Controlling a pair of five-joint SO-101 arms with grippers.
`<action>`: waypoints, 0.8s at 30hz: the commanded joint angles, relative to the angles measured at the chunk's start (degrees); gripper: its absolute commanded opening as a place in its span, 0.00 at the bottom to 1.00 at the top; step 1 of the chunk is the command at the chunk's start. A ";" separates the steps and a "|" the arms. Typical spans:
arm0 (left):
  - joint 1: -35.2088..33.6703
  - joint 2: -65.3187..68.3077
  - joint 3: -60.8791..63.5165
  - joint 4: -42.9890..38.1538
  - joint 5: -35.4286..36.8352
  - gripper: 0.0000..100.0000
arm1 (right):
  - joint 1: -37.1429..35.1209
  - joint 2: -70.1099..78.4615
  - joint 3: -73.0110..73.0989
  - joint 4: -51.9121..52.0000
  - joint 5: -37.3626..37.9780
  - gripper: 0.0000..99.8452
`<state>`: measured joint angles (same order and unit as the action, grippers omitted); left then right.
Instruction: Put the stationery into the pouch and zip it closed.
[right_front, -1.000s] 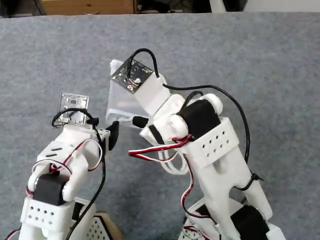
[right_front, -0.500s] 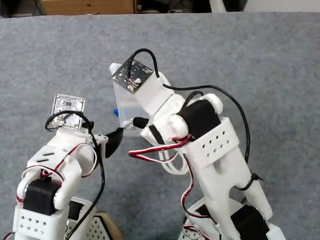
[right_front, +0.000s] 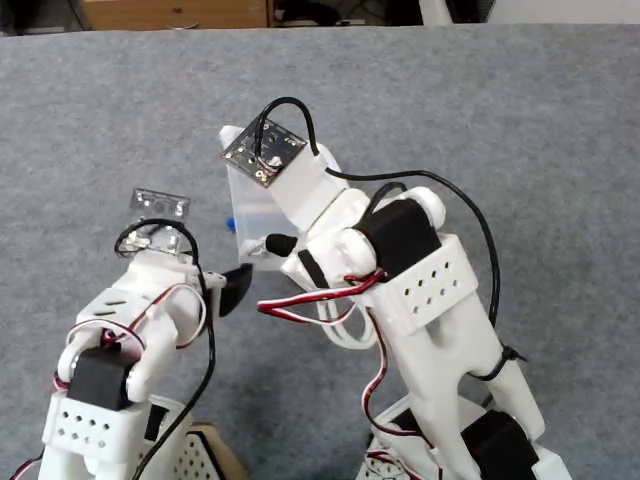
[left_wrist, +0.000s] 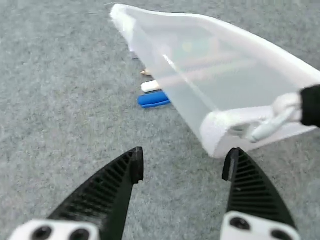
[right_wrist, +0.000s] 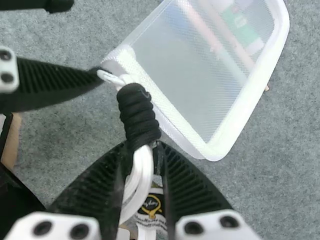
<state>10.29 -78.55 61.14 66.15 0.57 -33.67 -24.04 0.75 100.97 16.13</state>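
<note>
Near the middle of the grey bench (right_front: 520, 120) lies the see-through pouch (left_wrist: 215, 75), with carpeted surface stretching wide around it. The right claw (right_wrist: 142, 150) pinches its black zip cord (right_wrist: 137, 117). The left claw (left_wrist: 184, 155) gapes wide beside the pouch's corner, and pen ends (left_wrist: 154, 100) show along its edge.

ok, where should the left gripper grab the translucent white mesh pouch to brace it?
I'd take the translucent white mesh pouch by its thick padded corner beside the zipper ring, straight in: it sits just ahead of the open left gripper. The right gripper grips the black knotted pull cord there.
</note>
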 joint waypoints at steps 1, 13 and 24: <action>3.56 -0.35 -0.40 -1.58 0.18 0.29 | -0.88 -0.13 -2.95 0.26 -0.53 0.01; 4.00 -0.35 -0.31 -5.01 -0.26 0.29 | -0.88 -0.13 -2.68 0.26 -0.53 0.01; -1.71 0.18 3.03 -11.34 -3.34 0.29 | -0.88 -0.22 -2.59 0.26 -0.53 0.01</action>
<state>9.41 -78.46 64.22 56.48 -1.19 -33.67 -24.04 0.75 100.88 16.13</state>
